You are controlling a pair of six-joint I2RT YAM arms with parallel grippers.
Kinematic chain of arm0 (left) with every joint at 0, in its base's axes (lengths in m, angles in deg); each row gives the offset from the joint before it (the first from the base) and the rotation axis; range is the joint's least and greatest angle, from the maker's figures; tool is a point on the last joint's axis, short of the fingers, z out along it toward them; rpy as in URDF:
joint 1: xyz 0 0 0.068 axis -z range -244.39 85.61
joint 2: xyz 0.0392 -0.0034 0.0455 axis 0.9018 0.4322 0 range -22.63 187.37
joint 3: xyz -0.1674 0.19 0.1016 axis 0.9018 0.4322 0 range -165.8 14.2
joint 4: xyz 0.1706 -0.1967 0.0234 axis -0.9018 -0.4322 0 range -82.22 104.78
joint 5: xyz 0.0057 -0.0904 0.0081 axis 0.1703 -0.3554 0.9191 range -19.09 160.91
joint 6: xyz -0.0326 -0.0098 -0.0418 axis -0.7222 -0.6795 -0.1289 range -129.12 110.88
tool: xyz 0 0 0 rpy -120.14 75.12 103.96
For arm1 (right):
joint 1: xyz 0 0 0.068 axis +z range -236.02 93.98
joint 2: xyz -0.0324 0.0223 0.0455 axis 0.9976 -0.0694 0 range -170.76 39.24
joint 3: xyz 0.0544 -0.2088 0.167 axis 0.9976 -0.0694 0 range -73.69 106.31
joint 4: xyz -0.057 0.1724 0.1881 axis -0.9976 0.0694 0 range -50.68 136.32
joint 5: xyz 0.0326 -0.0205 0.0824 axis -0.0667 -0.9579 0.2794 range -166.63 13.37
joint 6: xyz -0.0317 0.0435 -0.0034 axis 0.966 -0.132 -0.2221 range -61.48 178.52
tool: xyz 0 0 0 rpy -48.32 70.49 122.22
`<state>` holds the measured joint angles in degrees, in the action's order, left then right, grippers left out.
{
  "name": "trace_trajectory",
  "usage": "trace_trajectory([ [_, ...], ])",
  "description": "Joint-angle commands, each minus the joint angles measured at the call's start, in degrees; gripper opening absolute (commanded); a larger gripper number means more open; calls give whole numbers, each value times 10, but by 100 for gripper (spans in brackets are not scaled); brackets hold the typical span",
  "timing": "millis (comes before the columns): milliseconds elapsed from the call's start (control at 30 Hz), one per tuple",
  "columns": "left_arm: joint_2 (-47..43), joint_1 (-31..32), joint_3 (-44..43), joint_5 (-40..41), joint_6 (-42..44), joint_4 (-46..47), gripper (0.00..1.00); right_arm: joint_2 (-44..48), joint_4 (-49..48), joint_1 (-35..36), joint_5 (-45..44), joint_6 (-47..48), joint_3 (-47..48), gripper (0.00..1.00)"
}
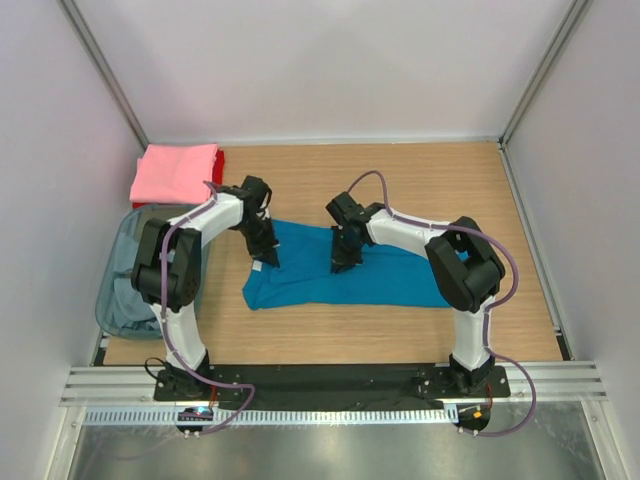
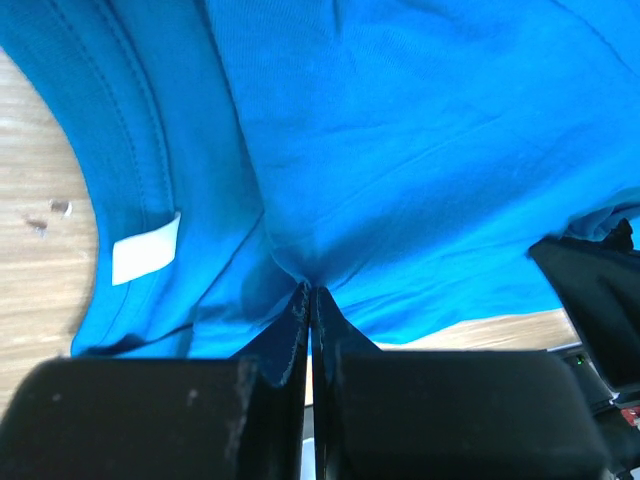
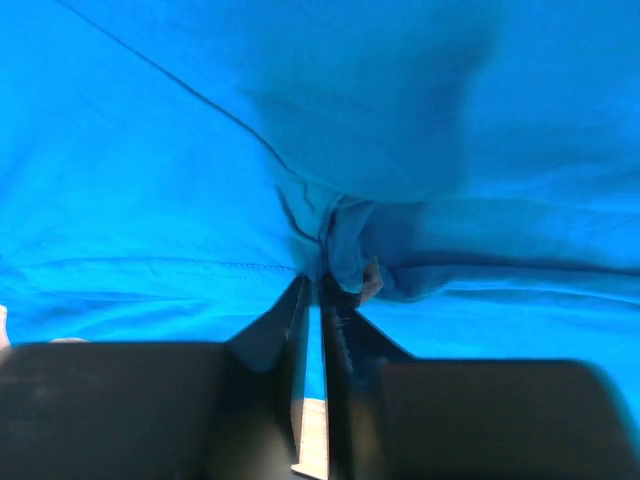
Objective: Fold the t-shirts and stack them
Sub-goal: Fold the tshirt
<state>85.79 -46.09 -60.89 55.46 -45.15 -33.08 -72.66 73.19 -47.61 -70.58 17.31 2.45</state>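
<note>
One teal blue t-shirt (image 1: 400, 285) lies spread on the table (image 1: 420, 180), right under both grippers. The left gripper (image 1: 268, 258) and the right gripper (image 1: 340, 263) are each pinched tight on a little fold of it. A folded pink t-shirt (image 1: 175, 172) sits beyond the left gripper, with the bin (image 1: 115, 290) just in front of it.

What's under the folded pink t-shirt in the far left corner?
A strip of red cloth shows along the right edge of the folded pink t-shirt. The rest of it, and anything else beneath, is covered.
</note>
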Motion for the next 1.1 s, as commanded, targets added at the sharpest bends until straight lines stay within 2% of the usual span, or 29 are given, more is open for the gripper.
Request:
trace_trajectory([
  [0, -30, -2, -27, 14, -3, -35, 0, 16, 8, 3, -25, -11, 11, 5],
  [33, -31, -2, -37, 18, -4, -42, 0, 21, 10, 2, -26, -10, 11, 1],
  [200, -45, -3, -57, 48, -24, -78, 0, 49, 13, 1, -27, -11, 5, 1],
  [433, -57, -2, -59, 35, -35, -104, 0, 84, 23, 1, -30, -9, 0, 1],
  [933, -105, 11, -27, -6, -63, -123, 0, 151, 26, 2, -31, -14, -52, 1],
  [1067, -111, 20, 9, -5, -64, -118, 0, 158, 18, 1, -29, -17, -73, 1],
])
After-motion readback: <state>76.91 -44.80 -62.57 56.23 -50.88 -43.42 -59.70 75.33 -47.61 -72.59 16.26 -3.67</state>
